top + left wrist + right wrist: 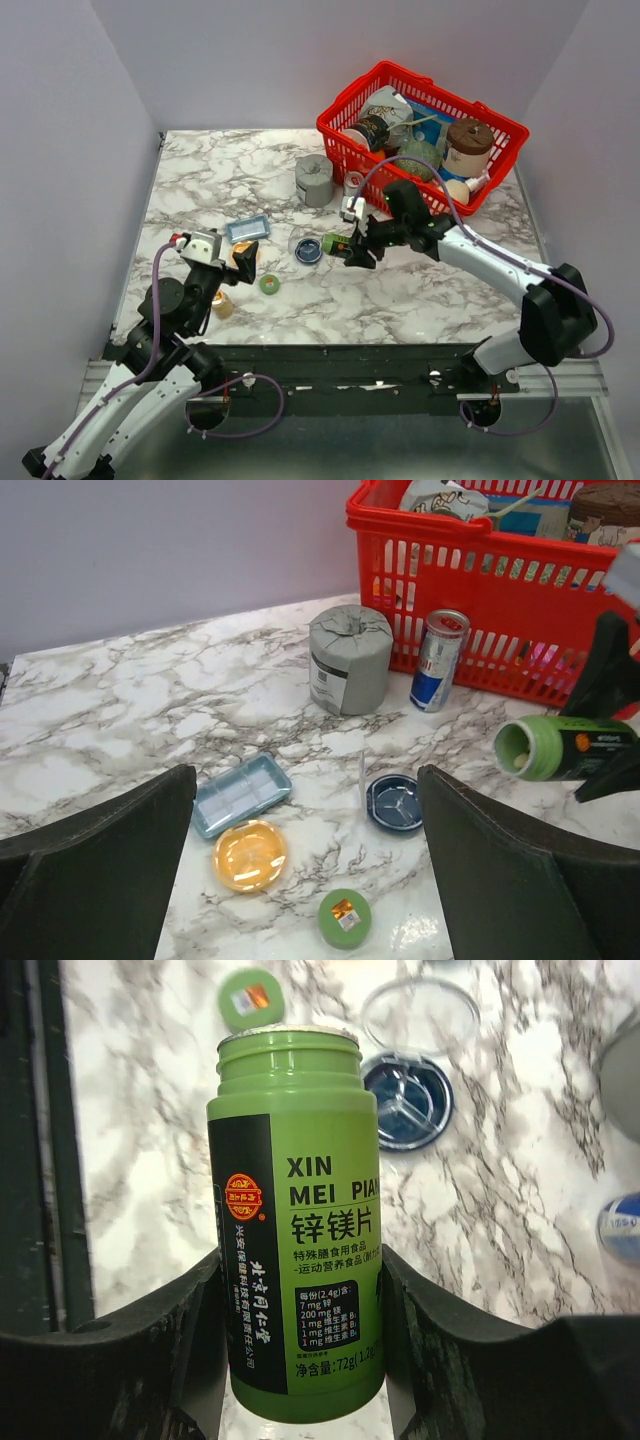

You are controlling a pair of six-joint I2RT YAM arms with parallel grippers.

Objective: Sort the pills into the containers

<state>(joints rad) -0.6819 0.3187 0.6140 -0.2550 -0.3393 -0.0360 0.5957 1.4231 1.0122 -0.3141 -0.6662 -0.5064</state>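
Note:
My right gripper [300, 1360] is shut on a green pill bottle [295, 1230]. The bottle has no cap and lies level above the table, its open mouth toward the dark blue container [408, 1100]. In the top view the right gripper [355, 247] holds the bottle [335, 243] just right of the blue container [309, 250]. The orange container [250, 855] and the blue container [394, 802] both look empty. No loose pills show. The bottle's green cap [345, 918] lies flat on the table. My left gripper [310, 880] hangs open over the orange container with nothing between its fingers.
A pale blue rectangular tray [241, 794] lies beside the orange container. A clear round lid [420, 1015] sits at the left side of the blue one. Farther back stand a grey round block [314, 180], a drinks can [353, 183] and a red wire basket [505, 128] with several items.

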